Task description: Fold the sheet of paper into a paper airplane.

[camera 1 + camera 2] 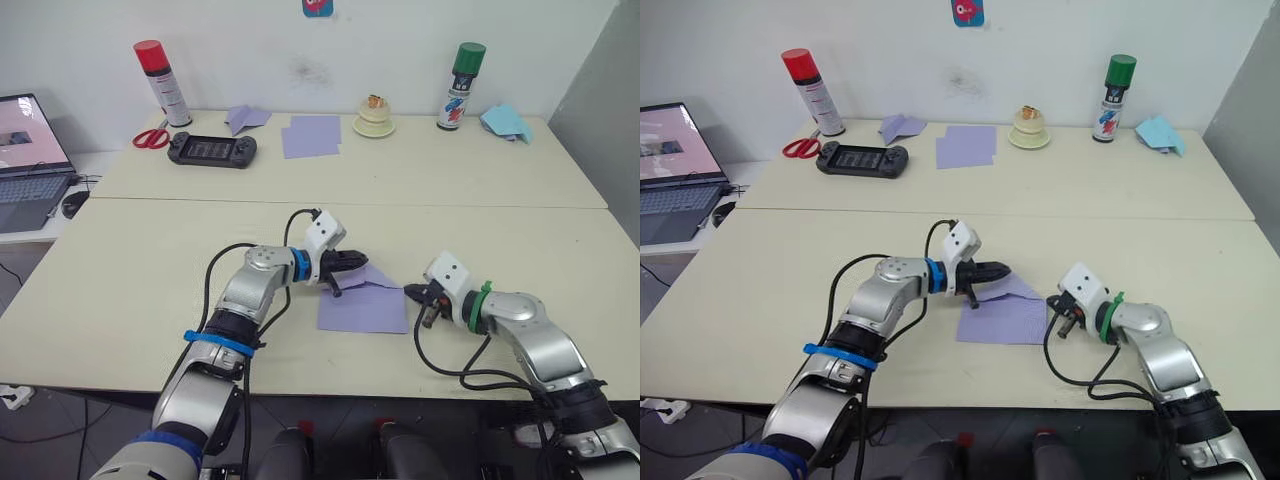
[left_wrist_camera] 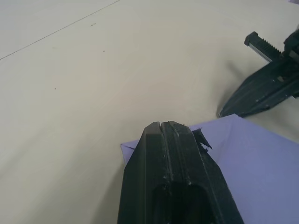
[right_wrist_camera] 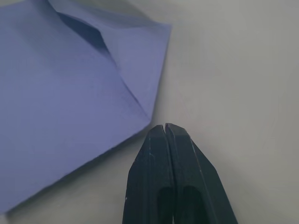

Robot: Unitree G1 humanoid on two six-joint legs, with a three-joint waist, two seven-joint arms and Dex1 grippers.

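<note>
Left eye view: sheet of paper [image 1: 362, 303] partly folded on the surface [image 1: 120, 290] between both arms | left gripper [image 1: 352, 261] clenched, resting on its far edge | right gripper [image 3: 165, 129] clenched empty, just beside its right corner

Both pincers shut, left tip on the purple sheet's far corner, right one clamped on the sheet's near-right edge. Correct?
Not quite. The right pincer is shut but holds nothing: the right wrist view shows its tip on bare table just off the edge of the sheet of paper. The rest holds: the left pincer is shut, tip at the sheet's far corner.
</note>
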